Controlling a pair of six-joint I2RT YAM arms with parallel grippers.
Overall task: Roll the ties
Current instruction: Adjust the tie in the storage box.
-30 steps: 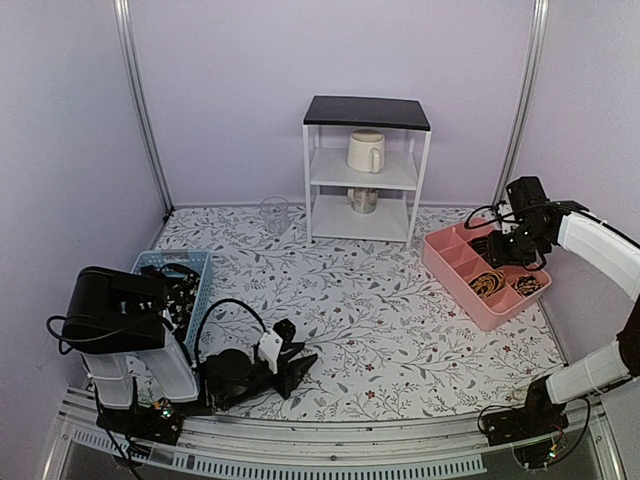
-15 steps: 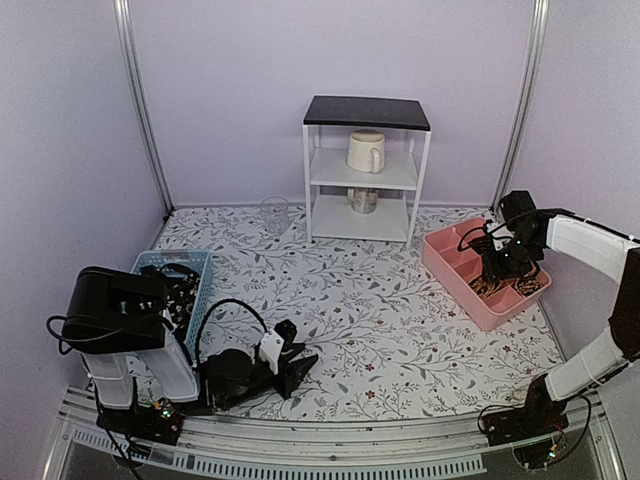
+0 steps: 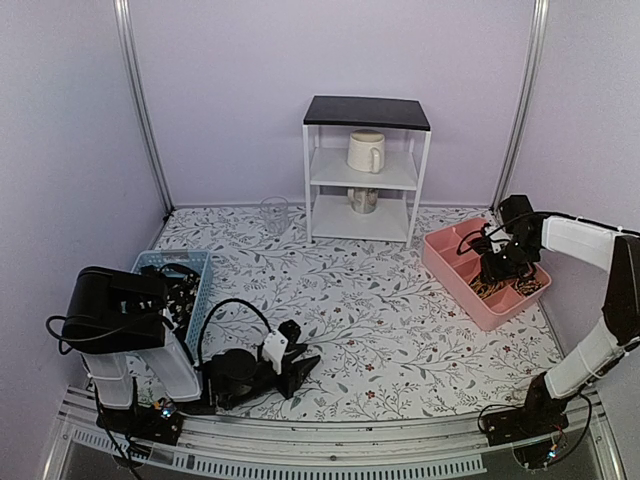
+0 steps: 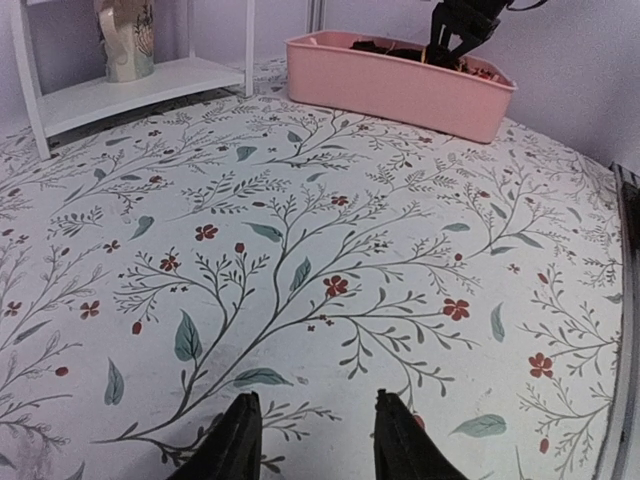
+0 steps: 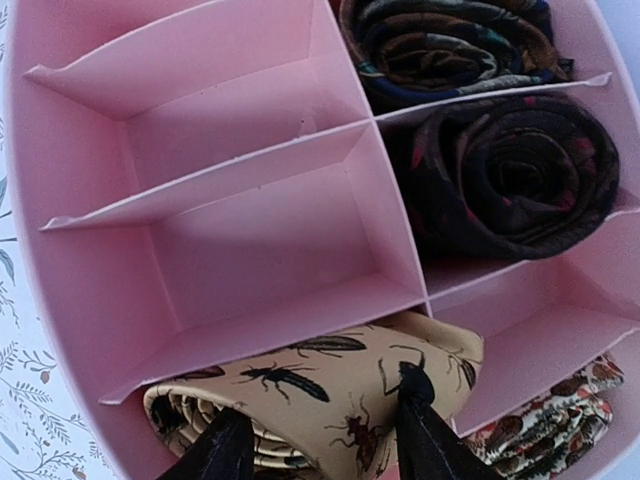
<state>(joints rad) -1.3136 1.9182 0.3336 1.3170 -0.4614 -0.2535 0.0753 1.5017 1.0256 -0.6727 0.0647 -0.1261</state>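
Overhead: right gripper (image 3: 493, 272) down inside pink tray (image 3: 450, 276), right of frame. Left gripper (image 3: 306, 368) low over floral tablecloth (image 3: 370, 300), bottom left, near blue mesh basket (image 3: 150, 262) of dark loose ties (image 3: 180, 292). Broad stretch of cloth between arms.

Left wrist: jaws partly apart, only smooth printed cloth between them; tray's hard rim upper right.

Right wrist: black fingers (image 5: 225, 450) clamp soft tan insect-print rolled tie (image 5: 340, 365) in bottom compartment. Two dark rolled ties (image 5: 500, 170) upper right; thin rigid dividers (image 5: 250, 170) close on both sides.
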